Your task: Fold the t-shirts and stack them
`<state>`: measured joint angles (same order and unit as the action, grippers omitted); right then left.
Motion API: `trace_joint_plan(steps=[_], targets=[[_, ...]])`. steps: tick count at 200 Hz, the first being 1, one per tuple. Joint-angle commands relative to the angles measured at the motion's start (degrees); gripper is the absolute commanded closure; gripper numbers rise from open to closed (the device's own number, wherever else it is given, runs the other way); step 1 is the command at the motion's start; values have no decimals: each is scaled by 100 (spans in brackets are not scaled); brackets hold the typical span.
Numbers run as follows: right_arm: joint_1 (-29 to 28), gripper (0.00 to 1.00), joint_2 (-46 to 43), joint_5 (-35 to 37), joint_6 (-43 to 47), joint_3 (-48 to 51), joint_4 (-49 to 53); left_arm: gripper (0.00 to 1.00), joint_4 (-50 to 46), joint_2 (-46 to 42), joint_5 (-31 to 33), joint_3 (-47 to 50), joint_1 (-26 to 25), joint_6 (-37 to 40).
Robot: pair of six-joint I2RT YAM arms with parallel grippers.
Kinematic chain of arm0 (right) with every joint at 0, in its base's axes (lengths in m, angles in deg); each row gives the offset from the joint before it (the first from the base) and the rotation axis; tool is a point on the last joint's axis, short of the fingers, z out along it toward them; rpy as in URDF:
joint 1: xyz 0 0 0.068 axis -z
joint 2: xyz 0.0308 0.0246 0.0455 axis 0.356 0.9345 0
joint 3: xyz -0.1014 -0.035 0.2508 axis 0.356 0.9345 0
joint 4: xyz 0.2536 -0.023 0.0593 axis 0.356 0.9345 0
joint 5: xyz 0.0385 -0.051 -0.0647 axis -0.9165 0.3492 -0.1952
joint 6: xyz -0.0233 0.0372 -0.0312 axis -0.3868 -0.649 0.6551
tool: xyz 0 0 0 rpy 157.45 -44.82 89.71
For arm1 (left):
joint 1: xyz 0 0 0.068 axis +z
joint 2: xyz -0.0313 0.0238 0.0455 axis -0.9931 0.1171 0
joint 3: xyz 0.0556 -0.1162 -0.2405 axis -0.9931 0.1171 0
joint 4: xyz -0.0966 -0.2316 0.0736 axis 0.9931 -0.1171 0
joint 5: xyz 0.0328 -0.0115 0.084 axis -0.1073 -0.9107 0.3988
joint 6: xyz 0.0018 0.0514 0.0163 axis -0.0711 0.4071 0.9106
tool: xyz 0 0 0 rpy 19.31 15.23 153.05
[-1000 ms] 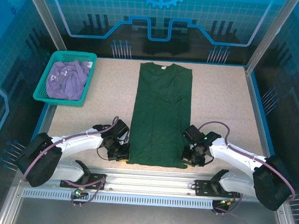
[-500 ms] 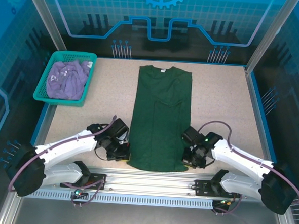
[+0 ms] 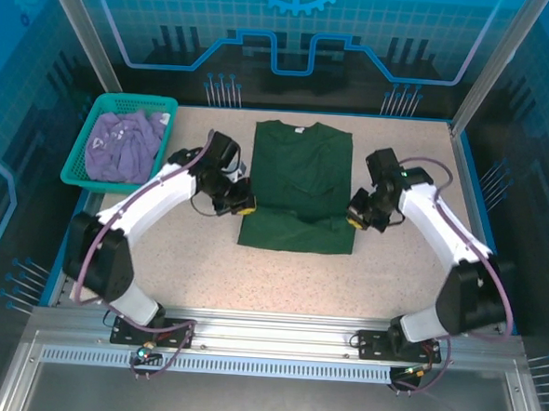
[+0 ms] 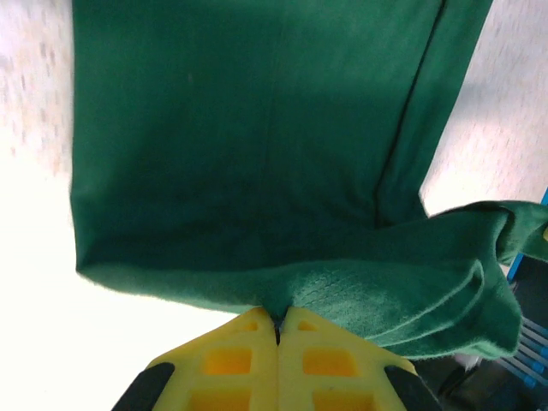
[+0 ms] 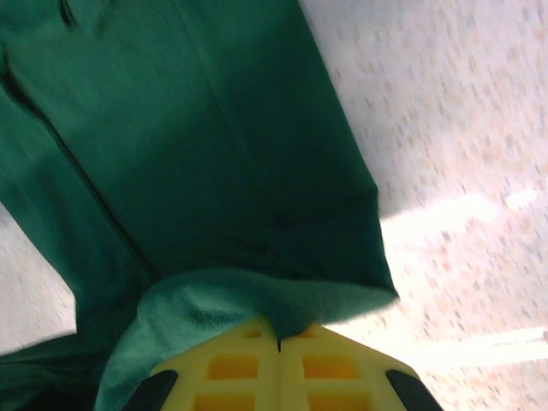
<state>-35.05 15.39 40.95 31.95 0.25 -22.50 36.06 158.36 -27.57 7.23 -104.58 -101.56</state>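
Green shirt half-folded, one hem corner in each gripper.
My left gripper [image 3: 244, 206] and right gripper [image 3: 355, 222] are clamped tight on the green shirt [image 3: 300, 161], which lies between them. Its collar is farther ahead, its length runs away from me, and both arms are equally near.

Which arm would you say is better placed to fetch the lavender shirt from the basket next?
Probably left: the left tool is nearer the basket holding the lavender shirt; the right tool is beyond the green shirt.
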Motion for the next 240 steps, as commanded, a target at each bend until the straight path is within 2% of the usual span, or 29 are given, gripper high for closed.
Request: trace_joint_plan(steps=[1,30,78,132,140,149,162,166,172,181,200,209,222,240], targets=[[317,100,730,-251,356,-568,238,100,-275,699,19,-617,327,313],[597,100,1724,-522,353,-1338,265,100,-440,1527,78,-1333,616,478],[727,100,2989,-776,324,-2406,458,100,-728,2623,181,-2455,824,710],[895,100,3762,-936,196,-3131,692,100,-978,3335,328,-3111,897,666],[936,95,3791,-1021,136,-3115,636,100,-943,3368,321,-3116,915,624],[987,90,3810,-1062,70,-3137,632,93,-910,3383,351,-3122,938,594],[1080,71,3757,-1093,-11,-3118,626,86,-918,3346,448,-3176,989,557],[1122,66,3723,-1125,-27,-3093,618,82,-945,3321,476,-3197,1008,543],[1185,59,3648,-1169,-54,-3038,575,70,-973,3265,494,-3241,1036,524],[1296,52,3462,-1237,-68,-2918,469,56,-1003,3132,564,-3286,1065,509],[1427,43,2841,-1194,-50,-2554,242,38,-1001,2662,749,-3234,1067,524],[1457,42,2517,-1221,-21,-2295,135,34,-954,2383,783,-3111,1060,492],[1437,42,1967,-1300,17,-1792,-89,34,-827,1939,788,-2788,996,432],[1247,47,1182,-1284,74,-945,-415,39,-352,1233,596,-1925,737,301]])
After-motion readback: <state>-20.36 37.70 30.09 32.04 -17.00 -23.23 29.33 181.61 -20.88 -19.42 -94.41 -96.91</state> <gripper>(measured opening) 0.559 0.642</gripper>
